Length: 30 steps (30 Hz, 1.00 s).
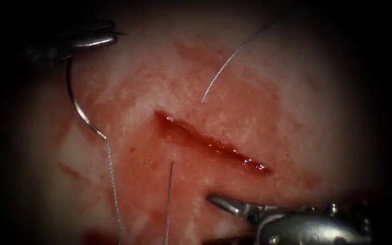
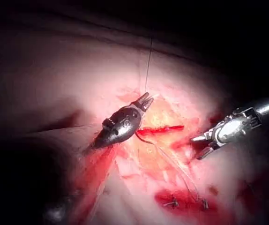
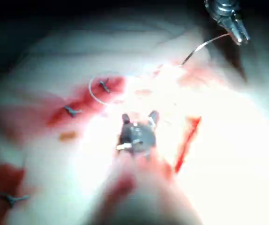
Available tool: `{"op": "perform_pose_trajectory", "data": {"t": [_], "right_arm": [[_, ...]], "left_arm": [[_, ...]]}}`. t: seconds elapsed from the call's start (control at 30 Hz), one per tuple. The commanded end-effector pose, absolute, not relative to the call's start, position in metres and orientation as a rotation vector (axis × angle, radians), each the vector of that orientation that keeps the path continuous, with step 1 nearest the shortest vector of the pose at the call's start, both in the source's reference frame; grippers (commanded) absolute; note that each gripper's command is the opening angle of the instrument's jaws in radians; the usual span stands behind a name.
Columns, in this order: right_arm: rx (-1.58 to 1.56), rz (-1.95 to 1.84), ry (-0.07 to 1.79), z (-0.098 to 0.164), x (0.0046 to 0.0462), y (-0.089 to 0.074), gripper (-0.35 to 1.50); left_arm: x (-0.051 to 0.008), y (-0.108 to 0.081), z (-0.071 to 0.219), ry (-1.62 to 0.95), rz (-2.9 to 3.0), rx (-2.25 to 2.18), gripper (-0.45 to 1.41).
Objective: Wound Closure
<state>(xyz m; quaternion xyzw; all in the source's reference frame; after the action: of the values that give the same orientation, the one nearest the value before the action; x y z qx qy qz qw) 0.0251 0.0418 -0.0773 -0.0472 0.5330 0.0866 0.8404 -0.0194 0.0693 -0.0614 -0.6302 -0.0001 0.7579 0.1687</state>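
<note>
1. The pink, wet tissue point(image 1: 296, 90) has one dark red, slanting cut point(image 1: 212, 143) in its middle, and the cut gapes, with no thread across it.
2. The thin, curved, silver needle point(image 1: 79, 109) hangs well to the left of the cut, free of the tissue.
3. The left arm's dark metal claw point(image 1: 97, 38) is up and to the left of the cut. It is closed on the needle's top end. The needle's other end, nearer the cut, joins the thread.
4. The fine grey thread point(image 1: 113, 190) runs down from the needle, left of the cut. A second strand point(image 1: 169, 199) goes into the tissue just below the cut, on its left side. A third strand point(image 1: 232, 56) comes out of the tissue above the cut and runs up and away.
5. The right arm's shiny silver claw point(image 1: 227, 205) sits below the cut's right end. In the left wrist view it point(image 2: 202, 146) looks a little open and holds nothing.
6. What could go wrong, I think:
   - The needle could turn or slip, because it is held at one end only.
   - A hard pull could tear the soft tissue where the thread goes in.
   - The loose strands could tangle, because they lie close together.
   - Red fluid point(image 1: 96, 237) could make things slippery.
</note>
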Motion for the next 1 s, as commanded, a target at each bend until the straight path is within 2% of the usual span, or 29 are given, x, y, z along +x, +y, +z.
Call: {"op": "perform_pose_trajectory", "data": {"t": [0.03,0.17,0.3,0.4,0.5,0.6,0.67,1.0], "right_arm": [[-0.137,0.158,1.131,-0.0754,0.0262,0.0427,1.24],[-0.205,0.097,1.125,-0.0722,0.0283,0.0434,1.23],[-0.260,0.033,1.117,-0.0694,0.0299,0.0428,1.13],[-0.262,-0.008,1.102,-0.0676,0.0307,0.0421,1.01],[-0.263,-0.007,1.100,-0.0674,0.0308,0.0422,0.81],[-0.272,0.009,1.118,-0.0680,0.0307,0.0430,0.25],[-0.274,0.005,1.117,-0.0682,0.0307,0.0432,-0.35],[-0.157,0.017,1.081,-0.0687,0.0294,0.0418,-0.35]], "left_arm": [[-0.0198,0.0689,-0.0608,-0.003,2.154,-1.792,-0.35],[-0.0198,0.0689,-0.0608,-0.004,2.154,-1.792,-0.35],[-0.0198,0.0689,-0.0608,-0.004,2.154,-1.792,-0.35],[-0.0198,0.0689,-0.0608,-0.004,2.154,-1.792,-0.35],[-0.0198,0.0689,-0.0608,-0.004,2.154,-1.792,-0.35],[-0.0197,0.0689,-0.0608,-0.004,2.154,-1.793,-0.35],[-0.0197,0.0689,-0.0608,-0.005,2.154,-1.793,-0.35],[-0.0196,0.0689,-0.0606,-0.009,2.151,-1.793,-0.35]]}}
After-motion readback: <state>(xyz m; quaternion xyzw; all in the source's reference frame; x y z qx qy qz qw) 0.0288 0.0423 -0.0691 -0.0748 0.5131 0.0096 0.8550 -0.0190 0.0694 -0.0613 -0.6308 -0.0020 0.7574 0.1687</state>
